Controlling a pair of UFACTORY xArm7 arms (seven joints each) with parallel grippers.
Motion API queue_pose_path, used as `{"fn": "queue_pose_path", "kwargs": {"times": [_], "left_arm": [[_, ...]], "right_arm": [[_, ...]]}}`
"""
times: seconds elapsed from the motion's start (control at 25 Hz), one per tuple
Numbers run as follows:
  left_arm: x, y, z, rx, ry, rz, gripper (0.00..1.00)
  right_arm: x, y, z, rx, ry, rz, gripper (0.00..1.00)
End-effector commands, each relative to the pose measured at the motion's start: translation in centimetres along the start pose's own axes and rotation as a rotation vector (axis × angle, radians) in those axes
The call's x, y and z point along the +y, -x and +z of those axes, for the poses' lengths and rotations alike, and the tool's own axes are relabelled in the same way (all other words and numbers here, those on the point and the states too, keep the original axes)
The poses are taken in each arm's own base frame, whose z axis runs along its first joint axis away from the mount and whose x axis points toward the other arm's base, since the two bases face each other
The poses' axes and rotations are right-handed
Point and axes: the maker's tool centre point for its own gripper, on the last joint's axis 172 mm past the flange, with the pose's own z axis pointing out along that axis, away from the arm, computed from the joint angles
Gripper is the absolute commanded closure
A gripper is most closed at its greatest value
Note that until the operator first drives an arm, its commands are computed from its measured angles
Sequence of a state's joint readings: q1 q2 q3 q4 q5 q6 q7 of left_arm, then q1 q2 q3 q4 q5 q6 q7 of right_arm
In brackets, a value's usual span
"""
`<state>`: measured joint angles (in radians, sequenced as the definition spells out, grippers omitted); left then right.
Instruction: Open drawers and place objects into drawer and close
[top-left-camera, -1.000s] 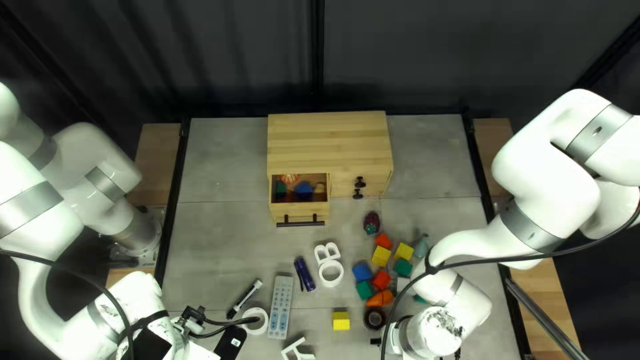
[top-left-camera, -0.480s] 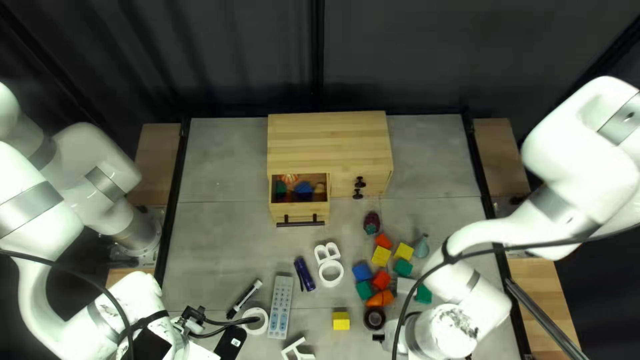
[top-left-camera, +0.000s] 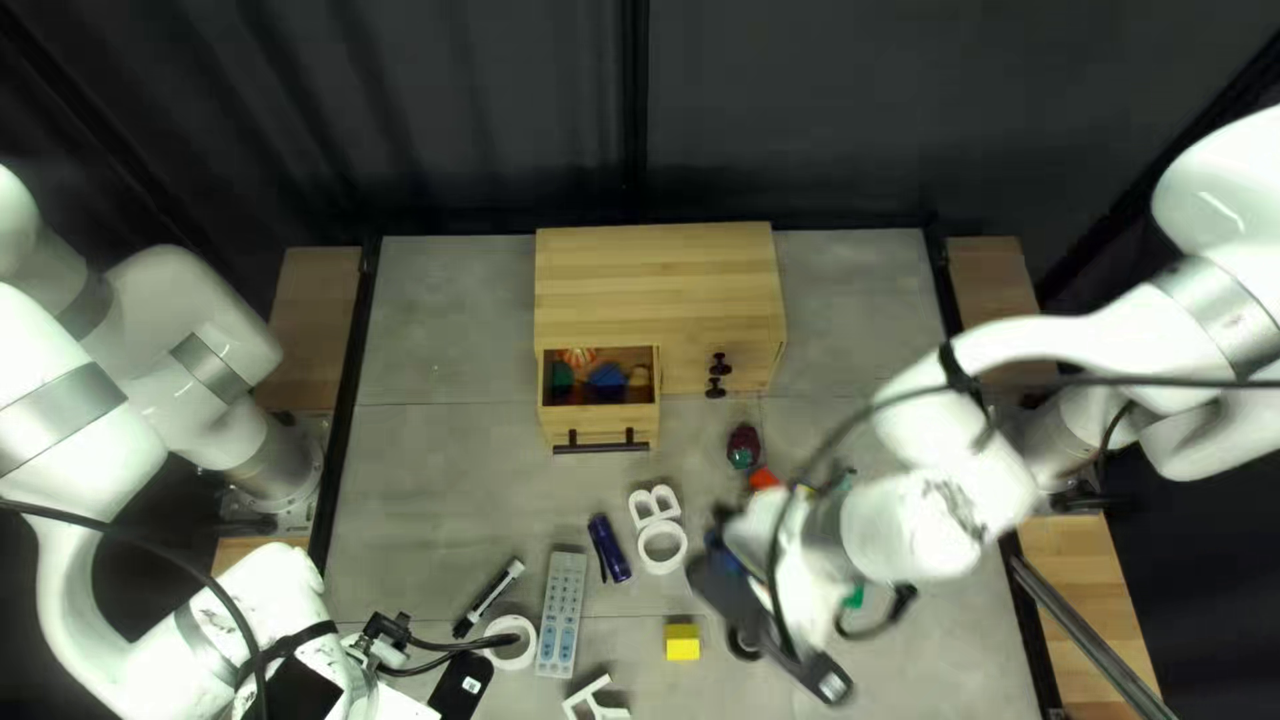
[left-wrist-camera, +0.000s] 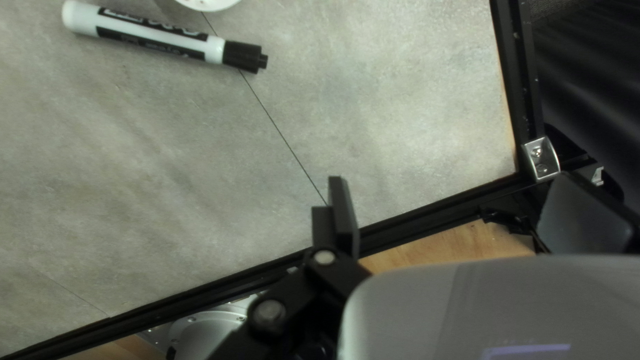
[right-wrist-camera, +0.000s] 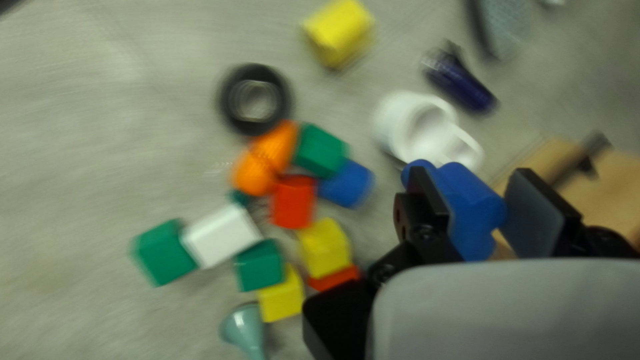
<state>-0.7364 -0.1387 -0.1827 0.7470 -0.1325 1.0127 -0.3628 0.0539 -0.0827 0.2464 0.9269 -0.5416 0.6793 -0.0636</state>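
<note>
The wooden drawer cabinet [top-left-camera: 655,280] stands at the back middle of the table. Its lower left drawer [top-left-camera: 600,378] is pulled open, with several coloured pieces inside. My right gripper [right-wrist-camera: 475,195] is shut on a blue block [right-wrist-camera: 467,210], held above the table beside a pile of coloured blocks [right-wrist-camera: 294,200]. In the top left view the right gripper [top-left-camera: 722,570] and its arm cover most of that pile. My left gripper [top-left-camera: 385,628] rests at the near left corner; one finger [left-wrist-camera: 341,207] shows, with nothing against it.
A black-and-white marker [left-wrist-camera: 160,37], a remote [top-left-camera: 563,612], a white ring [top-left-camera: 510,640], white letters [top-left-camera: 660,525], a blue flashlight [top-left-camera: 608,548], a yellow cube [top-left-camera: 683,640] and a black tape ring [right-wrist-camera: 254,99] lie near the front. A purple piece [top-left-camera: 742,447] sits before two black knobs [top-left-camera: 718,375].
My right arm has lifted from the near right edge and swung left and toward the cabinet, over the block pile. The left arm and the drawer have not moved.
</note>
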Motion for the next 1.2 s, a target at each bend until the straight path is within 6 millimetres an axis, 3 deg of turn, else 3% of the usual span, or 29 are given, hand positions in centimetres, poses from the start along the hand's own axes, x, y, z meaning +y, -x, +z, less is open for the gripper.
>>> {"fn": "queue_pose_path", "kwargs": {"times": [0.04, 0.24, 0.56, 0.88, 0.92, 0.96, 1.0, 1.08, 1.12, 1.2], "left_arm": [[0.0, 0.0, 0.0, 0.0, 0.0, 0.0, 0.0], [0.0, 0.0, 0.0, 0.0, 0.0, 0.0, 0.0], [0.0, 0.0, 0.0, 0.0, 0.0, 0.0, 0.0], [0.0, 0.0, 0.0, 0.0, 0.0, 0.0, 0.0], [0.0, 0.0, 0.0, 0.0, 0.0, 0.0, 0.0], [0.0, 0.0, 0.0, 0.0, 0.0, 0.0, 0.0], [0.0, 0.0, 0.0, 0.0, 0.0, 0.0, 0.0], [0.0, 0.0, 0.0, 0.0, 0.0, 0.0, 0.0], [0.0, 0.0, 0.0, 0.0, 0.0, 0.0, 0.0], [0.0, 0.0, 0.0, 0.0, 0.0, 0.0, 0.0]], "right_arm": [[7.1, 1.2, 0.2, -0.039, 0.069, 0.076, 1.0], [10.3, 2.7, 2.0, -0.056, 0.098, 0.109, 1.0], [10.7, 3.7, 5.7, -0.026, 0.103, 0.117, 0.99], [11.8, 4.1, 6.4, -0.014, 0.115, 0.103, 0.97], [11.9, 4.1, 6.5, -0.013, 0.116, 0.103, 0.93], [12.1, 4.2, 6.8, -0.009, 0.116, 0.103, 0.56], [12.1, 4.3, 6.9, -0.008, 0.116, 0.103, 0.32], [12.3, 4.4, 7.4, 0.0, 0.118, 0.105, 0.2], [12.3, 4.5, 7.6, 0.005, 0.118, 0.108, 0.0], [12.3, 4.4, 7.7, 0.011, 0.12, 0.113, 0.0]]}}
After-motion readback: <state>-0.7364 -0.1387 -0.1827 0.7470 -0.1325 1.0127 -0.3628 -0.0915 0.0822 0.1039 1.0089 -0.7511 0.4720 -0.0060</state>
